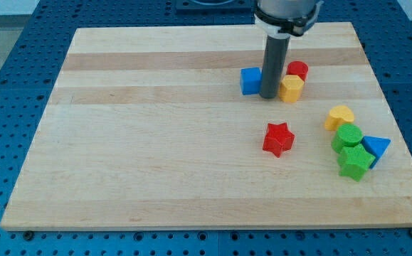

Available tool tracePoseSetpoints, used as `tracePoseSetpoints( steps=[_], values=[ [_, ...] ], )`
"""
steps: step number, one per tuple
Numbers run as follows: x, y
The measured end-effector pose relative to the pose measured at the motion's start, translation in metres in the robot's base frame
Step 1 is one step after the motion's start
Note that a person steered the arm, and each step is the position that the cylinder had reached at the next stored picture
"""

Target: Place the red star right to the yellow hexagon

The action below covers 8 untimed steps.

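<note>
A: Tip [269, 96] position?
B: Wedged between the blue cube [250, 80] and the yellow plastic hexagon [291, 89], touching both.
A: Red plastic star [278, 138]?
B: Below them on the wooden surface [156, 142], apart. No gripper fitted.

Wide open board [156, 142] across the view's left and bottom. Tight gap between blue cube [250, 80] and yellow hexagon [291, 89], filled by my tip [269, 96]. Right of the hexagon blocked above by red cylinder [297, 70], touching it. Open lane from red star [278, 138] up toward the hexagon's lower right. Further right, crowded: yellow heart [339, 116], green cylinder [348, 135], green star [355, 162], blue triangle [375, 148].
</note>
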<state>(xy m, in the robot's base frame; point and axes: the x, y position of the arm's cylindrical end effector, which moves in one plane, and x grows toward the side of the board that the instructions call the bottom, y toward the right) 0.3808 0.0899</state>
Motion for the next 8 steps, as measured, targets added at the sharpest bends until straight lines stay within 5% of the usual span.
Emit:
tracePoseSetpoints(
  steps=[2, 5, 7, 8],
  values=[
    [0.005, -0.034],
    [0.165, -0.064],
    [0.159, 0.065],
    [0.147, 0.071]
  ],
)
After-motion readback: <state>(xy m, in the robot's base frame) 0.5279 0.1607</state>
